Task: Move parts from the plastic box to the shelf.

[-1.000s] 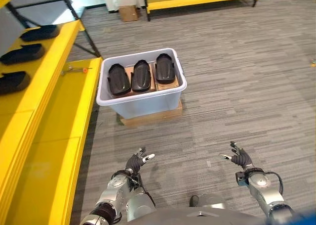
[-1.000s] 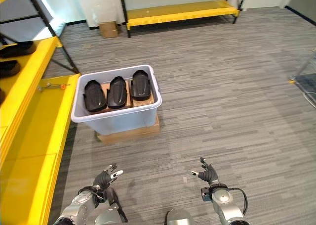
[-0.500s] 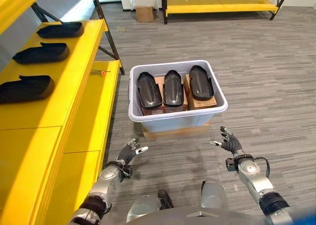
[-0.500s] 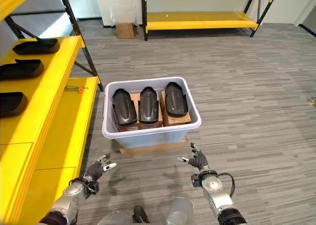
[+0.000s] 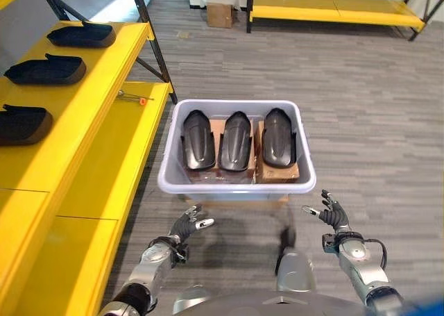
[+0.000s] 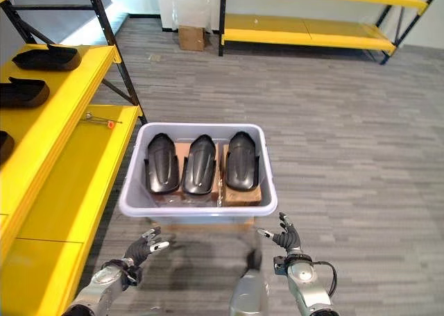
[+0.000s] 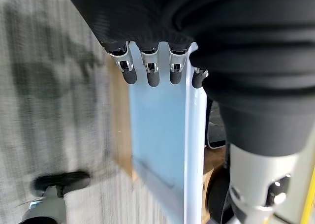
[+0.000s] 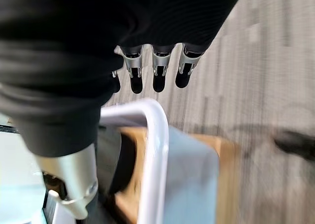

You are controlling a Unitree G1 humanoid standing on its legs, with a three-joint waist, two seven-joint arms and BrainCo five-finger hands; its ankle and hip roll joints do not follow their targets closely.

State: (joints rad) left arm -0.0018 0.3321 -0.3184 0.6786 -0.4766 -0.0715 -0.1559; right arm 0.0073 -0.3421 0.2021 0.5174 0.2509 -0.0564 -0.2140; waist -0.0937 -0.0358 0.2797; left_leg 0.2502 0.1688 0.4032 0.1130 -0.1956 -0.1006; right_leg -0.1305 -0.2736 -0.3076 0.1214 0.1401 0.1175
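The plastic box sat on the floor straight ahead, resting on a flat wooden board. In it three parts lay side by side on cardboard: the left part, the middle part and the right part. The shelf ran along the left of the box; three more parts lay in a row on its upper level, a small tool on its lower level. Behind stood another shelf, with a cardboard carton left of it. The left hand was before the box's near left corner, the right hand before its near right corner, neither touching it.
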